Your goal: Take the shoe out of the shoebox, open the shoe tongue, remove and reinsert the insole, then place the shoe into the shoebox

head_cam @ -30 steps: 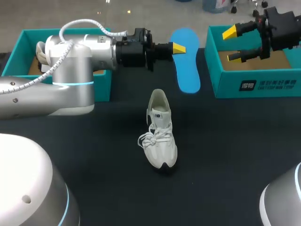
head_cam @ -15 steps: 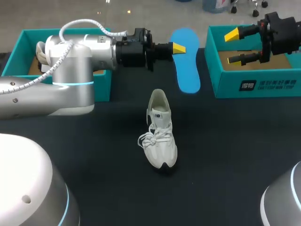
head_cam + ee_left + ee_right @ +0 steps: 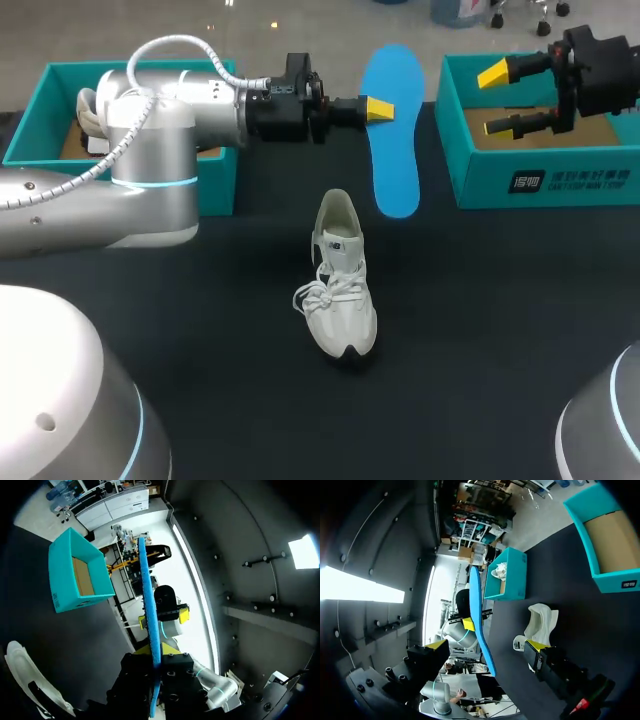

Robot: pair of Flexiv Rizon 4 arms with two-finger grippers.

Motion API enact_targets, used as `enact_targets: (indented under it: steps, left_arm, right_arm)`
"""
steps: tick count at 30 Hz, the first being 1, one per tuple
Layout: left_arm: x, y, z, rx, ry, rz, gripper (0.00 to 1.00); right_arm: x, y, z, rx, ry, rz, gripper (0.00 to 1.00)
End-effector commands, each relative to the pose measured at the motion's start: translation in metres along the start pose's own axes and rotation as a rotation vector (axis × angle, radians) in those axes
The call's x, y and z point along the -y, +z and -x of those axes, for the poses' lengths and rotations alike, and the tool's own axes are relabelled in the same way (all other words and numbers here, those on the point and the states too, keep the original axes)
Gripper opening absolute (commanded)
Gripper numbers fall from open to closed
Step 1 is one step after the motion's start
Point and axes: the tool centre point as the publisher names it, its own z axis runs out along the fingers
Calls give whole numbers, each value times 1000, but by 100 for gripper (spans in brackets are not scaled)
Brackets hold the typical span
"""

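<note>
The flat blue insole [image 3: 392, 130] is tilting above the black tabletop [image 3: 480, 330], and the left jaws are pulling back slightly with it. The right arm is keeping its place.

From the head view, the left jaws are pinching the insole's edge from both sides. One white mesh shoe [image 3: 340, 275] is standing laced at mid-tabletop, between two teal cardboard boxes. The left arm is stretching level past the left shoebox [image 3: 30, 110]. The right jaws are hanging wide apart and empty above the right shoebox [image 3: 540, 180].

In the left wrist view, the insole [image 3: 149, 630] is showing edge-on, clamped in the jaws, with the shoe [image 3: 25, 675] beside them.

In the right wrist view, the insole [image 3: 479, 620] is curving ahead of the spread jaws, well apart from them.
</note>
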Motion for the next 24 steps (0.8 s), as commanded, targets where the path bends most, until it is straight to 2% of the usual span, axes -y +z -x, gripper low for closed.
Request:
enact_targets:
  steps: [1, 14, 15, 16, 18, 20, 24]
  left_arm:
    - [4, 1, 11, 13, 275, -50, 0]
    - [4, 1, 11, 13, 275, -50, 0]
    - [5, -1, 16, 17, 376, -62, 0]
    - [4, -2, 22, 24, 476, -33, 0]
    - [4, -5, 27, -23, 636, -33, 0]
    - [8, -5, 29, -67, 693, -111, 0]
    - [12, -6, 36, -86, 939, -153, 0]
  right_arm:
    - [-1, 1, 0, 3, 1, 0, 100]
    - [-1, 1, 0, 3, 1, 0, 100]
    - [-1, 1, 0, 3, 1, 0, 100]
    - [-1, 1, 0, 3, 1, 0, 100]
    - [-1, 1, 0, 3, 1, 0, 100]
    - [-1, 1, 0, 3, 1, 0, 100]
    - [-1, 1, 0, 3, 1, 0, 100]
